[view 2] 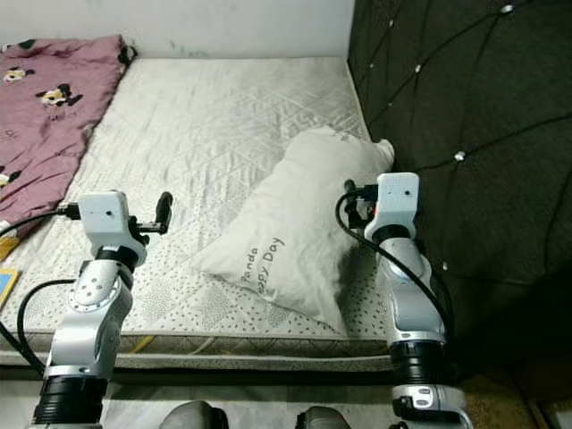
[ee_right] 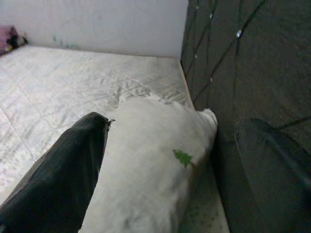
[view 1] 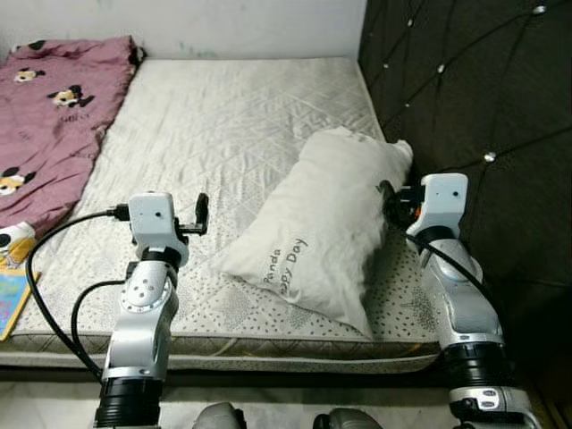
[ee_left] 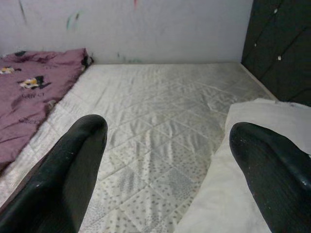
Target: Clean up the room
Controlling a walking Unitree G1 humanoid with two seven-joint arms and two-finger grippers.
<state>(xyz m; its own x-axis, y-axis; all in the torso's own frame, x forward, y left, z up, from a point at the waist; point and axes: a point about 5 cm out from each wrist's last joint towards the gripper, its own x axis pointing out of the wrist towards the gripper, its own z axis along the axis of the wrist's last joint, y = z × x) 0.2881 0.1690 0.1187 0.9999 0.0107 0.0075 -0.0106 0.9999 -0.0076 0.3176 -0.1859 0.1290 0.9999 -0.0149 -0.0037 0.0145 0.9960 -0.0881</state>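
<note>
Your white pillow point(view 1: 322, 228) lies on the mattress point(view 1: 223, 116), slanted, its far end against the dark tufted headboard point(view 1: 474, 98). Right gripper point(ee_right: 170, 160) spread wide, straddling that end; left gripper point(ee_left: 165, 160) also wide, above bare mattress beside the pillow. Pink blanket point(view 1: 49, 116) on the mattress's far left.

Before me lies a bare quilted mattress point(view 1: 223, 125). My landmark is the white pillow point(view 1: 322, 228), lying on it beside the dark headboard point(view 1: 474, 107). Well left of the pillow, a maroon cartoon-print blanket point(view 1: 54, 116) covers the mattress's edge.
</note>
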